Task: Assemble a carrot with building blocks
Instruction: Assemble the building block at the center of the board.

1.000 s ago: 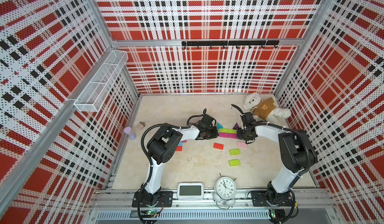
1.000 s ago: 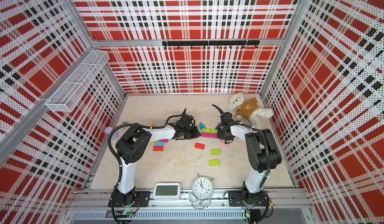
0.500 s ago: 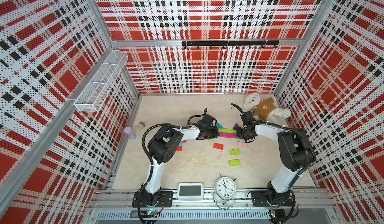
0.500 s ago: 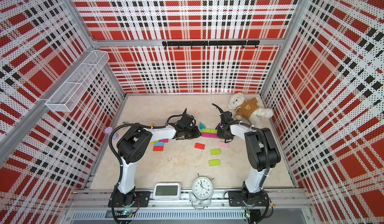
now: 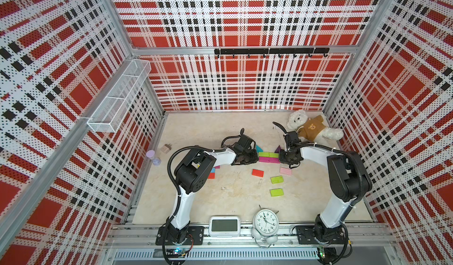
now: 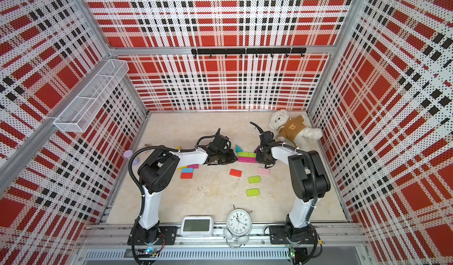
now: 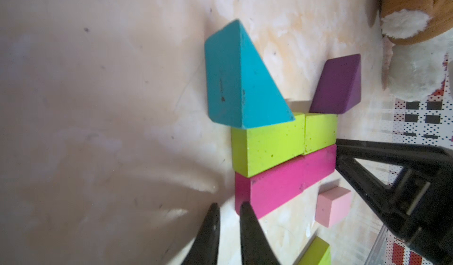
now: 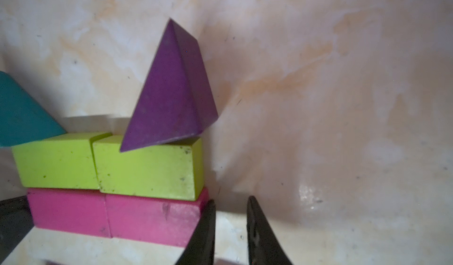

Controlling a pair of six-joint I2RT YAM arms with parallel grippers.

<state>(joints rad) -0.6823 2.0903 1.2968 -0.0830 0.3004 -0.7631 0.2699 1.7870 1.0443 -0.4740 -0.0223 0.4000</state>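
Top view: blotchy beige worktop (image 5: 215, 131) boxed by red plaid walls (image 5: 245, 87), lime bricks (image 5: 268, 154) against magenta bricks (image 5: 268, 159) with teal wedge (image 5: 258, 149) and purple wedge (image 5: 277, 149) mid-worktop, flanked by left hand (image 7: 228, 206) slightly parted and right hand (image 8: 230, 202) barely parted in wrist views, neither pinching anything, open stretch toward back edge, teddy bear (image 5: 312, 128) cornered.

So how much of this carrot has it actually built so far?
Part of it. Two lime bricks lie against two magenta bricks, with a teal wedge and purple wedge at the lime side. The left claw and right claw, both empty, flank the magenta row, apparently squaring it. A red brick, pink brick and two loose lime bricks wait unused.
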